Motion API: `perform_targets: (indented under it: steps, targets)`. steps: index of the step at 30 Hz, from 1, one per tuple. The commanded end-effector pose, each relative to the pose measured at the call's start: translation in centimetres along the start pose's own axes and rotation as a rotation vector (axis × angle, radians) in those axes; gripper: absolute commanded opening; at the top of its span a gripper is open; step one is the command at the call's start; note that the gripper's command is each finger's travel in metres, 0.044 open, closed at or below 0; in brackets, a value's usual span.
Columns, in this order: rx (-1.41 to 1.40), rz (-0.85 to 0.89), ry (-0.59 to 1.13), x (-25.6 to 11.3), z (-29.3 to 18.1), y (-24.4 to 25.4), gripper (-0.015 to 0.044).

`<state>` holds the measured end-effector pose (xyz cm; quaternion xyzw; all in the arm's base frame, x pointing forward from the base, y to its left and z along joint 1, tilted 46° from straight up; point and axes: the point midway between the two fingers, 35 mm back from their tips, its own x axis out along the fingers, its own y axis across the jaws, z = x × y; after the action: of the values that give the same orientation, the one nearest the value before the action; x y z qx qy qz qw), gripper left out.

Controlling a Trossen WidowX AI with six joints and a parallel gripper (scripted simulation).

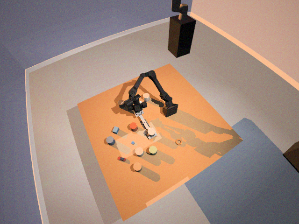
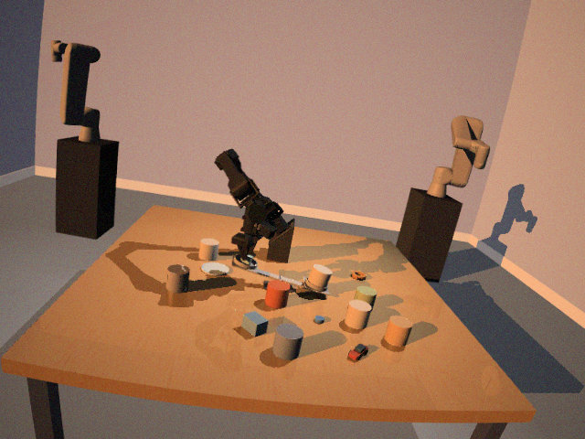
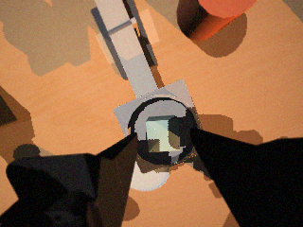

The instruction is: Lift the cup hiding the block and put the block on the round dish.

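A pale green block (image 3: 157, 128) sits uncovered inside the dark ring at one end of the white balance (image 1: 142, 118) (image 2: 269, 273) (image 3: 142, 71). My gripper (image 2: 245, 258) (image 3: 164, 134) points down over that end, its fingertips on either side of the ring; it is partly open and holds nothing. One pale cup (image 1: 151, 131) (image 2: 320, 277) stands on the balance's other end. The other pale cup (image 1: 145, 96) (image 2: 208, 249) stands on the table behind the dish. The white round dish (image 2: 215, 268) (image 3: 151, 183) has no cup above it; my arm mostly hides it in the top view.
A red cylinder (image 1: 133, 126) (image 2: 277, 294) (image 3: 226, 6) stands beside the balance. A grey-brown cylinder (image 2: 177, 278) stands near the dish. A blue-grey cube (image 1: 115, 129) (image 2: 255, 323), several more cylinders, a toy car (image 1: 121, 158) (image 2: 357, 351) and an orange ring (image 1: 178, 142) (image 2: 358, 275) lie farther off.
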<state>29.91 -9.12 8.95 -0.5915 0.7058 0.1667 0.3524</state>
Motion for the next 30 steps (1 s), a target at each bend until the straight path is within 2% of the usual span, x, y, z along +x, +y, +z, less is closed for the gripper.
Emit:
perform_targets:
  steps: [1, 8, 12, 19, 23, 30]
  targets:
    - [-0.007, -0.002, 0.004, 0.5, 0.0, 0.0, 0.0260]
    - [-0.006, -0.003, 0.005, 1.4, -0.1, 0.1, 0.0260]
    - [-0.006, -0.003, 0.005, 1.4, -0.1, 0.1, 0.0155]
    - [-0.006, -0.003, 0.005, 1.4, -0.1, 0.1, 0.0108]
    - [-0.007, -0.002, 0.003, 0.7, 0.0, 0.0, 0.0003]
    - [-0.008, -0.001, -0.003, -3.0, 0.2, -0.3, 0.0000]
